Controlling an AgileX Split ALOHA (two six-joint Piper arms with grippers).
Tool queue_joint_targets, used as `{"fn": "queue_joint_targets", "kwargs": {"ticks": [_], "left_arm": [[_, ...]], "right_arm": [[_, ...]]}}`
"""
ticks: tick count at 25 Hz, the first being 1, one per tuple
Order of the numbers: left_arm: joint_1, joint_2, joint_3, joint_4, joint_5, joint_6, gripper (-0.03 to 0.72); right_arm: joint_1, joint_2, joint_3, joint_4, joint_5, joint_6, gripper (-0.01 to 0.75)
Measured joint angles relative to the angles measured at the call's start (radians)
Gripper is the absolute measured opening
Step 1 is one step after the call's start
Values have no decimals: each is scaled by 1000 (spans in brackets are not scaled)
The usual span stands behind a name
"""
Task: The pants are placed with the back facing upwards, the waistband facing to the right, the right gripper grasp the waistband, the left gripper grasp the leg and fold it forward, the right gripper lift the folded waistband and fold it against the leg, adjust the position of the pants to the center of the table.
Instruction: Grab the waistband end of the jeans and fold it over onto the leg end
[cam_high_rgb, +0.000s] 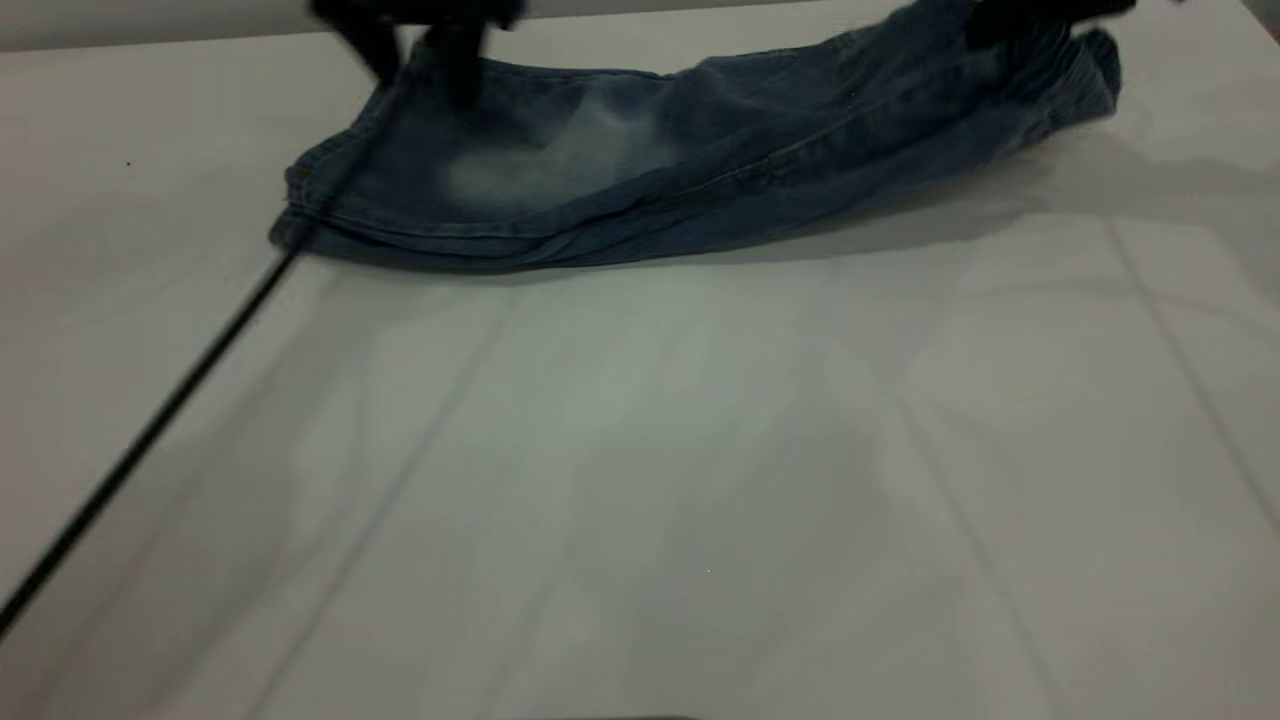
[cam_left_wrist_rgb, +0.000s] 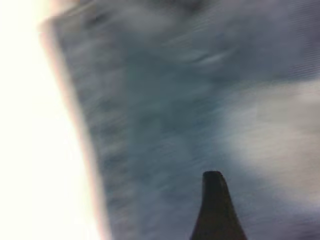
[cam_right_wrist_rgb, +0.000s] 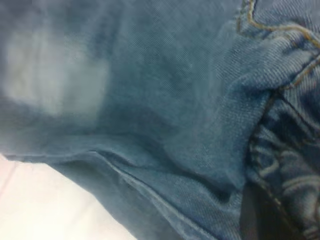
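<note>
A thin black cable (cam_high_rgb: 150, 425) is seen running diagonally from the lower left edge of the exterior frame up to the hem end of the pants (cam_high_rgb: 640, 165). The pants, of blue denim with a pale faded patch on the leg, are laid folded lengthwise across the upper part of the frame, on a smooth white tabletop (cam_high_rgb: 640, 480) marked by faint straight lines. The leg hems are stacked in flat, layered edges at the upper left; the gathered, ribbed waistband (cam_high_rgb: 1075, 70) is raised slightly at the upper right, and a soft shadow is cast beneath it.

The left tool (cam_high_rgb: 420, 65) is shown at the top left of the frame, its two dark fingers set down on the denim near the hem; the cloth is not pinched between them. In the left wrist view a single dark, tapered fingertip (cam_left_wrist_rgb: 215, 200) is seen against blurred twill, with the bright tabletop at the frame's left edge.

The right tool (cam_high_rgb: 1040, 15) is cropped by the top right of the frame, just above the waistband, and the cloth is held in its grip. In the right wrist view the fine diagonal weave, a folded seam ridge and tan stitching beside the puckered elastic are shown close up.
</note>
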Motion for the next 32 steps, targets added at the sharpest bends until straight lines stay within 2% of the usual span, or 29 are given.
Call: {"fn": "queue_joint_targets", "kwargs": {"ticks": [5, 15, 22, 32], "left_arm": [[61, 18, 0, 4, 20, -20, 456], [63, 97, 0, -27, 0, -24, 456], [29, 110, 0, -86, -25, -19, 456], [-47, 129, -5, -96, -64, -19, 456]], "right_arm": [[42, -40, -35, -1, 26, 1, 50], [213, -40, -185, 21, 54, 9, 50], [295, -40, -250, 60, 31, 9, 50], [335, -40, -255, 164, -16, -33, 50]]}}
